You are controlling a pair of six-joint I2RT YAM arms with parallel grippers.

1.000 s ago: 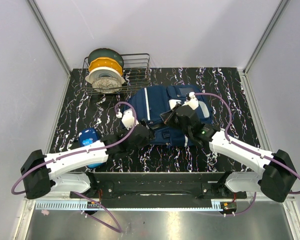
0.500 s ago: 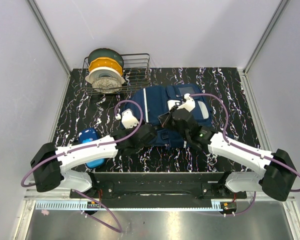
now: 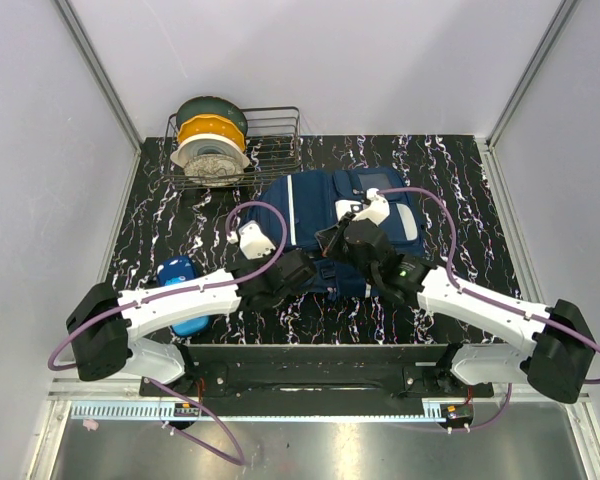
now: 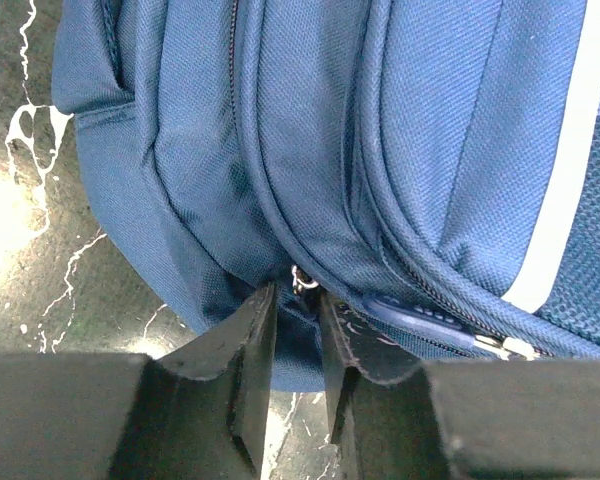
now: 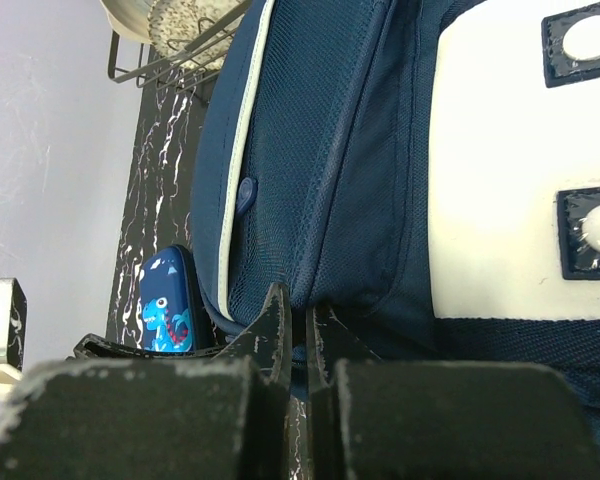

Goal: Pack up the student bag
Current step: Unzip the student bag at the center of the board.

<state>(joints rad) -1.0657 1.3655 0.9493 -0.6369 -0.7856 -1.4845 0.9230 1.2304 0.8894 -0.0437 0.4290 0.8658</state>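
The student bag (image 3: 310, 205) is a navy blue backpack with white patches, lying flat in the middle of the table. My left gripper (image 3: 296, 270) is at its near left edge. In the left wrist view the gripper (image 4: 295, 292) has its fingers closed to a narrow gap on the bag's (image 4: 400, 130) blue fabric, right at a small metal zipper pull (image 4: 302, 282). My right gripper (image 3: 334, 240) is over the bag's near middle. In the right wrist view the gripper (image 5: 298, 300) is pinched shut on a fold of the bag (image 5: 330, 150) beside the white patch (image 5: 500, 170).
A blue pencil case (image 3: 180, 290) with a dinosaur picture lies left of the bag, partly under my left arm; it also shows in the right wrist view (image 5: 165, 300). A wire rack (image 3: 270, 145) holding round discs stands at the back left.
My left gripper has turned a little and nearly closed at the bag's near edge. My right gripper has barely moved on the bag.
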